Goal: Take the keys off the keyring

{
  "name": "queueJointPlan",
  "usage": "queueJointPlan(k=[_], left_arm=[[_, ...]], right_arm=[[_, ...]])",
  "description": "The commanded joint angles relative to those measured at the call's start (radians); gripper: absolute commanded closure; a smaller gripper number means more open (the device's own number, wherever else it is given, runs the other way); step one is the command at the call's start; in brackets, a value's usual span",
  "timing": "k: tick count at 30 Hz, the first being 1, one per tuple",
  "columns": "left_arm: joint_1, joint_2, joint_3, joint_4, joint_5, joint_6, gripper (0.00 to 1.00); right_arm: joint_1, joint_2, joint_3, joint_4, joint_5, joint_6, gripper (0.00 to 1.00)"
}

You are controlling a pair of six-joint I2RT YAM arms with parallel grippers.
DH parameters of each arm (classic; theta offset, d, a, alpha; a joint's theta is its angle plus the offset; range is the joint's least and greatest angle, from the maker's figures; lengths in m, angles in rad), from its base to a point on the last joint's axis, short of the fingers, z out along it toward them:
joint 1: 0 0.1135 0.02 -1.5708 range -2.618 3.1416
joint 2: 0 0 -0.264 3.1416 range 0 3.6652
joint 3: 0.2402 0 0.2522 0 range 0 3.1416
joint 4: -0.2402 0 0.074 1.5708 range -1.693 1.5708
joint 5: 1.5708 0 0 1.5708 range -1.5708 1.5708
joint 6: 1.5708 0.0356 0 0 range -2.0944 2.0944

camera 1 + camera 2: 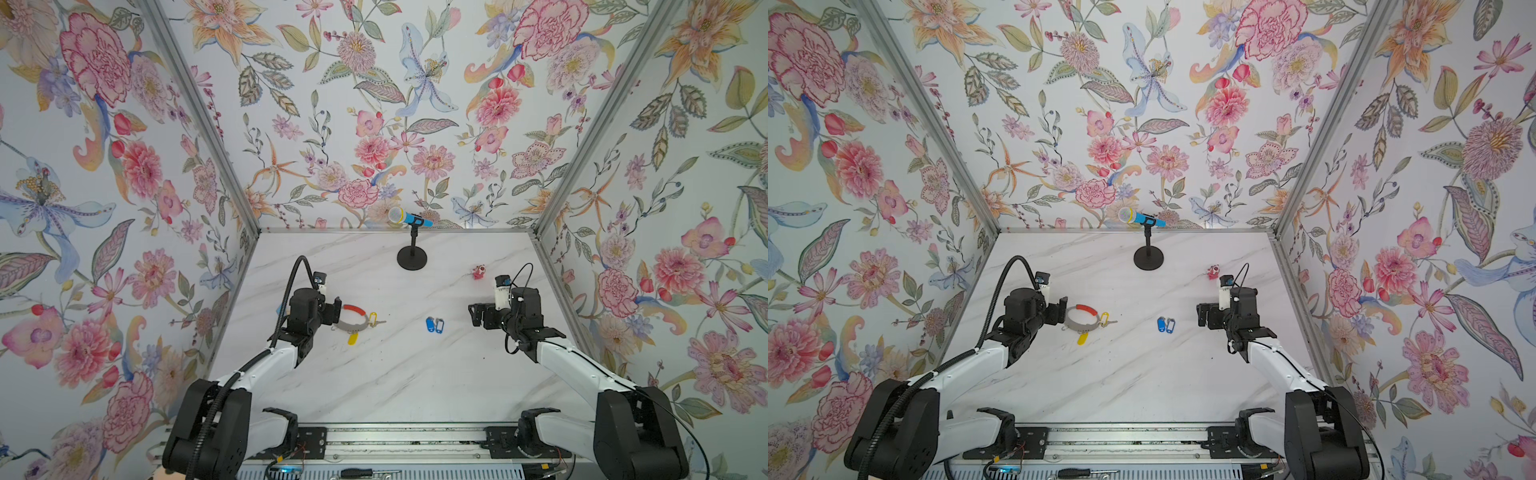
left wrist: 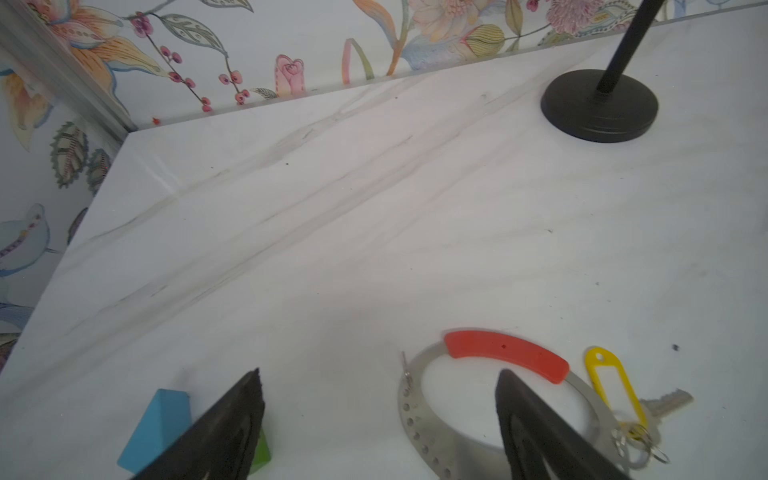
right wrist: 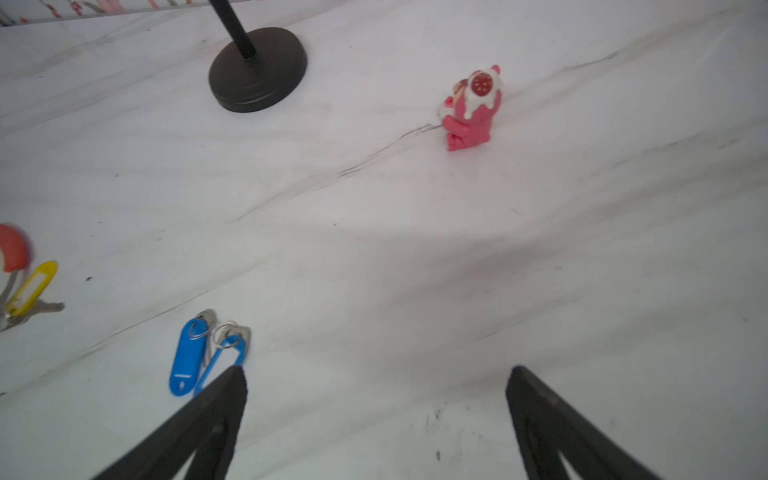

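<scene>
While left claw (image 2: 380, 376) and right claw (image 3: 377, 370) gape empty, the keyring (image 2: 505, 353) lies partly hidden.

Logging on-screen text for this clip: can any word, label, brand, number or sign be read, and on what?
No readable text anywhere.
yellow oblong plastic key tag: white window looks blank.
blue oblong plastic key tags: faint mark on one, too blurred to read.
blue patch on the right arm's wrist camera: too small to read.

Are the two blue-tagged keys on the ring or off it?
Off. The two small metal keys with blue plastic tags lie on the white marble table, well apart from the large grey red-sleeved hoop keyring.
</scene>
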Motion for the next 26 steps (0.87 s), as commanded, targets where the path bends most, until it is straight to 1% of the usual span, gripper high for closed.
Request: queueJointPlan(k=[1, 2, 4, 6, 7, 9, 10, 11, 12, 13, 14, 15, 16, 17, 21, 26], left_arm=[[0.044, 0.061, 0.008, 0.200, -0.104, 0.108, 0.09], [0.052, 0.074, -0.005, 0.247, -0.110, 0.131, 0.09], [0.068, 0.106, -0.059, 0.417, -0.126, 0.181, 0.05], [0.085, 0.142, -0.098, 0.542, -0.112, 0.207, 0.05], [0.089, 0.165, -0.113, 0.592, -0.114, 0.221, 0.02], [0.105, 0.198, -0.123, 0.637, -0.116, 0.198, 0.01], [0.117, 0.220, -0.131, 0.677, -0.114, 0.188, 0.01], [0.123, 0.227, -0.130, 0.678, -0.108, 0.171, 0.01], [0.137, 0.244, -0.134, 0.710, -0.073, 0.171, 0.01], [0.152, 0.242, -0.124, 0.681, -0.055, 0.149, 0.01], [0.167, 0.246, -0.135, 0.708, -0.031, 0.138, 0.01], [0.181, 0.247, -0.151, 0.736, -0.011, 0.129, 0.01], [0.191, 0.238, -0.160, 0.741, 0.019, 0.125, 0.01], [0.196, 0.239, -0.172, 0.769, 0.044, 0.129, 0.01], [0.242, 0.238, -0.182, 0.786, 0.143, 0.102, 0.01], [0.248, 0.234, -0.196, 0.809, 0.173, 0.107, 0.01]], right_arm=[[-0.025, 0.031, -0.028, 0.238, 0.086, -0.086, 0.01], [-0.033, 0.049, -0.041, 0.287, 0.104, -0.098, 0.01], [-0.044, 0.095, -0.090, 0.439, 0.125, -0.119, 0.01], [-0.051, 0.147, -0.117, 0.558, 0.121, -0.133, 0.01], [-0.050, 0.176, -0.123, 0.605, 0.121, -0.145, 0.01], [-0.052, 0.218, -0.119, 0.660, 0.128, -0.153, 0.01], [-0.056, 0.229, -0.124, 0.693, 0.112, -0.155, 0.01], [-0.066, 0.243, -0.124, 0.707, 0.084, -0.152, 0.01], [-0.074, 0.261, -0.120, 0.704, 0.065, -0.154, 0.01], [-0.078, 0.278, -0.131, 0.757, 0.058, -0.145, 0.01], [-0.092, 0.270, -0.134, 0.742, 0.039, -0.138, 0.01], [-0.103, 0.271, -0.151, 0.772, 0.004, -0.138, 0.01], [-0.103, 0.277, -0.171, 0.823, -0.001, -0.139, 0.01], [-0.104, 0.276, -0.176, 0.830, -0.003, -0.138, 0.01], [-0.109, 0.276, -0.185, 0.844, -0.011, -0.137, 0.01], [-0.106, 0.279, -0.197, 0.867, -0.006, -0.138, 0.01]])
